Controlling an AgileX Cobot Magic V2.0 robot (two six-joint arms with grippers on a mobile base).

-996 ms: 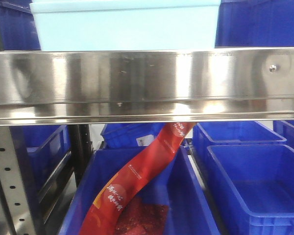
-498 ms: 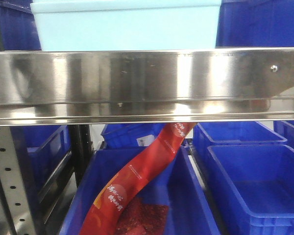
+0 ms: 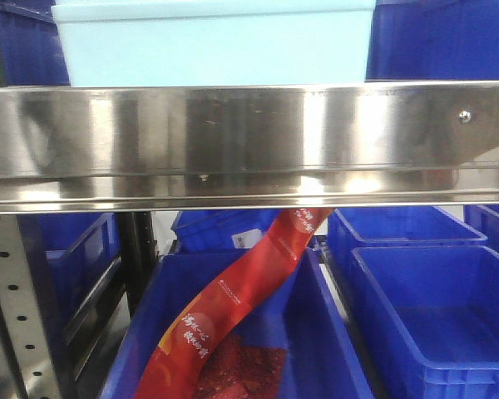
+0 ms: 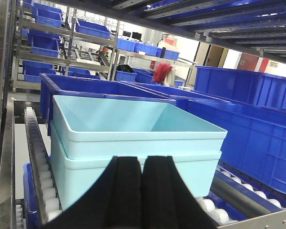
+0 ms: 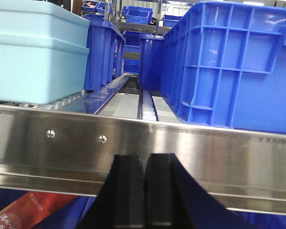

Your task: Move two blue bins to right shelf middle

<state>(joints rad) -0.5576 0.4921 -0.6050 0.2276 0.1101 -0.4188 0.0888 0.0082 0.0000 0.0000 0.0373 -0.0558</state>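
Two pale blue bins [image 4: 133, 143], nested one inside the other, sit on the roller shelf [image 4: 35, 162] directly ahead of the left gripper [image 4: 142, 191], whose black fingers are pressed together and hold nothing. The right gripper [image 5: 145, 191] is likewise clenched on nothing, hovering in front of the steel shelf rail [image 5: 181, 152], with a large dark blue crate [image 5: 238, 67] beyond it and the pale stack off to its left. To do this step well, each gripper would likely need to spread before reaching the stack's rim, taking both sides evenly so the nested pair lifts as one. Only the left wrist view shows the bins' hollow interior and the rollers beneath; the front view shows just the stack's front wall above the rail, plus a lower bin [image 3: 233, 332] holding a red banner [image 3: 233, 307] that neither wrist camera fully catches.
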